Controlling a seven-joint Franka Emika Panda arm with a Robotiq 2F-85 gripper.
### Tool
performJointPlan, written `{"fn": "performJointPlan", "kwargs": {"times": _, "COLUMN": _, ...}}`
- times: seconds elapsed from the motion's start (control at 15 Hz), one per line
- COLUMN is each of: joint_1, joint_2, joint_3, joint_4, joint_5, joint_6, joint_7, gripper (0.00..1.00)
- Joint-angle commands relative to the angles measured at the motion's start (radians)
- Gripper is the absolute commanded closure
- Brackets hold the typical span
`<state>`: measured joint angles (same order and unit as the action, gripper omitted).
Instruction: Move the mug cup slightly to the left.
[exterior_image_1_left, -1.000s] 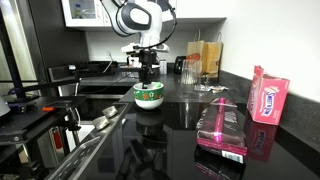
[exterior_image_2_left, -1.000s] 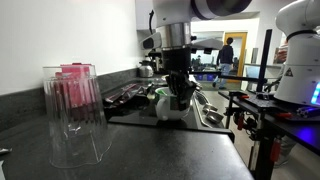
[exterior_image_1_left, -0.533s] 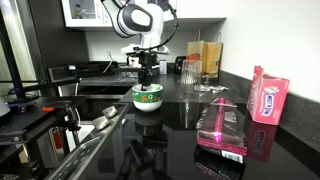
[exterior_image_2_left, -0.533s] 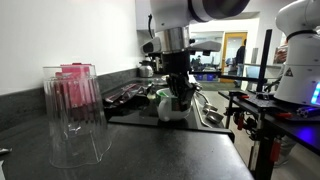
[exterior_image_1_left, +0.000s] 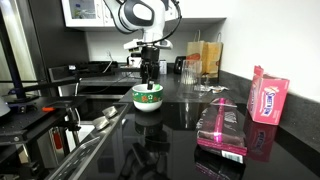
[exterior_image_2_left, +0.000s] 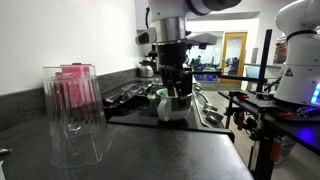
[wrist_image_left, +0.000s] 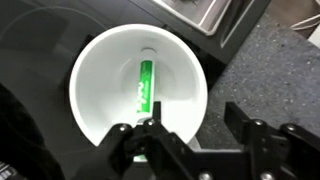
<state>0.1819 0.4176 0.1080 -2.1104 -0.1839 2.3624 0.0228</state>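
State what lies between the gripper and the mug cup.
A green and white stick. The wrist view shows the open gripper directly over the mug cup, with the stick lying in the cup beneath the fingers.

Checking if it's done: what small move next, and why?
Probably keep rising straight up. The gripper hangs with fingers open above the wide white green-rimmed ceramic mug cup, and has lifted over the last second, so the green and white stick in the cup seems released.
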Motion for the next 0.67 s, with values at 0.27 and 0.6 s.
{"fn": "performJointPlan", "kwargs": {"times": 0.27, "joint_1": -0.030, "joint_2": -0.227, "joint_3": 0.005, "joint_4": -0.028, "joint_5": 0.030, "joint_6": -0.222, "joint_7": -0.033, "gripper": 0.00}}
{"fn": "performJointPlan", "kwargs": {"times": 0.6, "joint_1": -0.050, "joint_2": -0.339, "joint_3": 0.005, "joint_4": -0.027, "joint_5": 0.041, "joint_6": -0.318, "joint_7": -0.072, "gripper": 0.00}}
